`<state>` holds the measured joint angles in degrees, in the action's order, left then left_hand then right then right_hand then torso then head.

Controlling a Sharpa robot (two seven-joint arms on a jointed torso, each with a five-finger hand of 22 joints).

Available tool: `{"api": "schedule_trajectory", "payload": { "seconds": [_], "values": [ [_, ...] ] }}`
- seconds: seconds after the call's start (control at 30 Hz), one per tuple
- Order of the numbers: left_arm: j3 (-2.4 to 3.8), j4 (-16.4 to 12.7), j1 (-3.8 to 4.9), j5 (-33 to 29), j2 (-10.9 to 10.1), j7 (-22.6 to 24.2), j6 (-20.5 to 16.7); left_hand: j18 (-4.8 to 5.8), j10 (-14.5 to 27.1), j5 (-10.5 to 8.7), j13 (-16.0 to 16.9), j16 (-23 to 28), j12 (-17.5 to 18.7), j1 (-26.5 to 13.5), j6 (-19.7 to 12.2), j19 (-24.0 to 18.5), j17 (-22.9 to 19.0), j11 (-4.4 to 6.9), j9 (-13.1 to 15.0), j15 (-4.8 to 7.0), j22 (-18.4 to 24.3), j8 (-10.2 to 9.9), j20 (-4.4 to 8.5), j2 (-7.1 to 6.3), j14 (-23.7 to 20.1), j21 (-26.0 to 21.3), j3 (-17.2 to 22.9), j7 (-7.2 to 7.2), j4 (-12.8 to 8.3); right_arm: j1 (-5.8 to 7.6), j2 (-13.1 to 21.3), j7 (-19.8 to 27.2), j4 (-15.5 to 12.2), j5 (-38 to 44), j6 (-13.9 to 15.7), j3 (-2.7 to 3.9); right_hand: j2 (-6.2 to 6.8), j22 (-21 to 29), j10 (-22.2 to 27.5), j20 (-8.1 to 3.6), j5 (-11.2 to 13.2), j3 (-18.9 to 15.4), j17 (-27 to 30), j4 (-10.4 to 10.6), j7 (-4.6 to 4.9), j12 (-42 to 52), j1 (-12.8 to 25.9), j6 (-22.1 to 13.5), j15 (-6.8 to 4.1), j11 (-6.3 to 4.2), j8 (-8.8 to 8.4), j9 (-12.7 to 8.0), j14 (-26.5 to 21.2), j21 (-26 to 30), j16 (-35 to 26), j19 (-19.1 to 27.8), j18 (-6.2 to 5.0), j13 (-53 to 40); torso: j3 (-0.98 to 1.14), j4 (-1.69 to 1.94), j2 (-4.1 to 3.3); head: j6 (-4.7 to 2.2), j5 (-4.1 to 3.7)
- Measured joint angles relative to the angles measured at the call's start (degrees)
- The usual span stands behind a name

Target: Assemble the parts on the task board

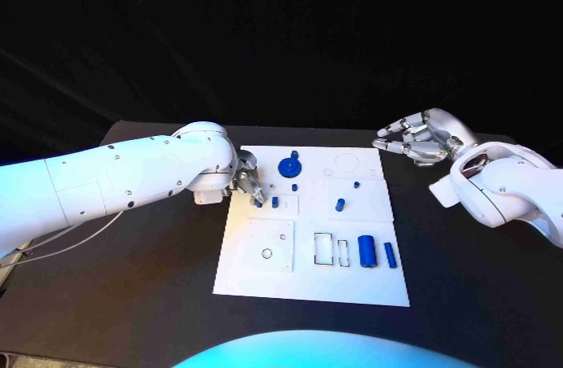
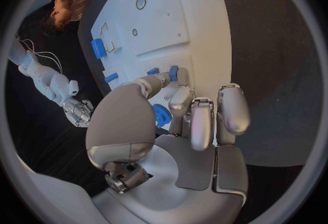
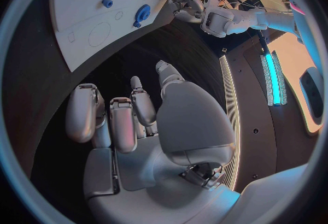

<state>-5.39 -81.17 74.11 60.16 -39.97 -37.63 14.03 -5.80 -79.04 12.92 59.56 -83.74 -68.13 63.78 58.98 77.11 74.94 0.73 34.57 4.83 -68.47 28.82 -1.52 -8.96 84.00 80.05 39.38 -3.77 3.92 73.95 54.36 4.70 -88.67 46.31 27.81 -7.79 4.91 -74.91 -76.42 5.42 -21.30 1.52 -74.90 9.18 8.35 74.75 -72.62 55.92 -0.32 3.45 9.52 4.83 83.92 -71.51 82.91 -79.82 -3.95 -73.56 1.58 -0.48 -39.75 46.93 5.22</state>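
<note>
white task board (image 1: 307, 278) dotted with small blue parts (image 1: 367, 251); left robot hand (image 1: 247, 185) pinches one, right robot hand (image 1: 417, 138) curled, holding nothing

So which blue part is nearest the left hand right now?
The small blue peg at the left hand's fingertips, by the board's left edge. The gear, middle peg and two cylinders lie farther right.

The left robot hand (image 1: 246, 184) sits at centre left of the head view, fingers curled downward. The right robot hand (image 1: 419, 138) hangs at upper right, fingers loosely curled, holding nothing.
</note>
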Motion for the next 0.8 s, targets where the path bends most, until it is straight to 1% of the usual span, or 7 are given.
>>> {"api": "schedule_trajectory", "payload": {
  "seconds": [0.1,0.13,0.2,0.23,0.33,0.6,0.8],
  "values": [
    [-0.07,0.0,-0.07,0.0,0.1,0.0,0.0,0.00,-0.4,-0.24,0.0,0.0,0.0,-1.1,0.3,0.0,0.0,0.38,0.0,0.33,0.0,0.0,0.00,0.13,0.1,0.0,-0.4,0.30,-0.4,0.00,0.0,0.0,0.0,0.0,0.0,0.00,0.00,0.0,0.0,0.00,0.0,0.0,0.0,0.0,0.00,0.0,0.0,0.0,0.00,0.00,0.00,0.0,0.0,0.0,0.0,0.0,0.00,0.0,-0.01,0.00,0.00,-0.01,-0.01],
    [-0.16,0.0,-0.17,0.0,0.1,0.0,0.0,0.00,-1.6,-0.30,0.0,0.0,0.0,-1.6,1.6,0.0,0.0,1.38,0.0,0.62,-0.1,0.3,0.00,0.04,-0.2,0.0,-0.6,1.54,-0.7,0.00,0.0,0.0,0.0,0.0,0.0,0.00,0.00,0.0,0.0,0.00,0.0,0.0,0.0,0.0,0.00,0.0,0.0,0.0,0.00,0.00,0.00,0.0,0.0,0.0,0.0,0.0,0.00,0.0,-0.01,0.00,0.00,-0.01,-0.01],
    [-0.19,0.0,-0.28,-0.1,0.1,0.1,0.1,0.00,-2.2,-0.32,0.0,0.0,0.0,-2.0,2.0,0.0,0.0,1.83,-0.2,0.84,-0.1,0.6,0.00,0.01,-0.4,0.0,-1.0,2.06,-1.0,0.00,0.0,0.0,0.0,0.0,0.0,0.00,0.00,0.0,0.0,0.00,0.0,0.0,0.0,0.0,0.00,0.0,0.0,0.0,0.00,0.00,0.00,0.0,0.0,0.0,0.0,0.0,0.00,0.1,-0.01,0.01,0.00,-0.02,-0.01],
    [-0.19,0.0,-0.27,-0.1,0.1,0.1,0.1,0.54,-2.4,-0.34,0.2,0.0,0.0,-2.5,2.0,0.0,0.0,2.02,-0.3,0.85,-0.1,0.6,0.00,0.08,-0.4,0.0,-1.1,2.08,-1.1,0.00,0.0,0.0,0.0,0.0,0.0,0.00,0.00,0.0,0.0,0.00,0.0,0.0,0.0,0.0,0.00,0.0,0.0,0.0,0.00,0.00,0.00,0.0,0.0,0.0,0.0,0.0,0.00,0.1,-0.01,0.01,0.00,-0.02,-0.01],
    [-0.17,0.0,-0.26,-0.1,0.1,0.1,0.2,0.58,-2.6,-0.36,0.3,0.0,-0.4,-2.7,2.2,0.0,0.0,2.20,-0.5,0.87,-0.1,0.6,0.00,-0.01,-0.4,0.0,-1.5,2.39,-1.2,0.00,0.0,0.0,0.0,0.0,0.0,0.00,0.00,0.0,0.0,0.00,0.0,0.0,0.0,0.0,0.00,0.0,0.0,0.0,0.00,0.00,0.00,0.0,0.0,0.0,0.0,0.0,0.00,0.1,-0.01,0.01,0.00,-0.02,-0.01],
    [-0.17,0.2,-0.26,0.0,0.1,0.1,0.6,0.56,-2.8,-0.37,0.3,0.0,-0.4,-3.2,3.0,0.2,0.0,2.82,-0.9,0.92,-0.1,0.3,0.20,-0.09,-0.3,0.0,-5.8,3.30,1.0,0.00,0.1,0.0,0.0,0.0,0.0,0.00,0.00,0.0,0.0,0.00,0.0,0.0,0.0,0.0,0.00,0.0,0.0,0.0,-0.21,0.00,0.00,0.0,0.2,0.0,0.0,0.0,0.00,0.1,-0.03,0.03,0.00,0.03,-0.01],
    [-0.17,0.2,-0.27,0.1,0.0,0.2,1.0,0.55,-2.6,-0.34,0.3,0.0,-0.4,-3.4,3.4,0.2,0.0,2.65,-1.3,0.92,-0.1,0.1,0.20,-0.24,-0.3,0.0,-9.3,3.58,2.6,0.00,0.1,0.0,0.0,0.0,0.0,0.00,0.00,0.0,0.0,0.00,0.0,0.0,0.0,0.0,0.00,0.0,0.0,0.0,-0.21,0.00,0.00,0.0,0.2,0.0,0.0,0.0,0.00,0.1,-0.03,0.02,0.00,0.04,0.01]
  ]
}}
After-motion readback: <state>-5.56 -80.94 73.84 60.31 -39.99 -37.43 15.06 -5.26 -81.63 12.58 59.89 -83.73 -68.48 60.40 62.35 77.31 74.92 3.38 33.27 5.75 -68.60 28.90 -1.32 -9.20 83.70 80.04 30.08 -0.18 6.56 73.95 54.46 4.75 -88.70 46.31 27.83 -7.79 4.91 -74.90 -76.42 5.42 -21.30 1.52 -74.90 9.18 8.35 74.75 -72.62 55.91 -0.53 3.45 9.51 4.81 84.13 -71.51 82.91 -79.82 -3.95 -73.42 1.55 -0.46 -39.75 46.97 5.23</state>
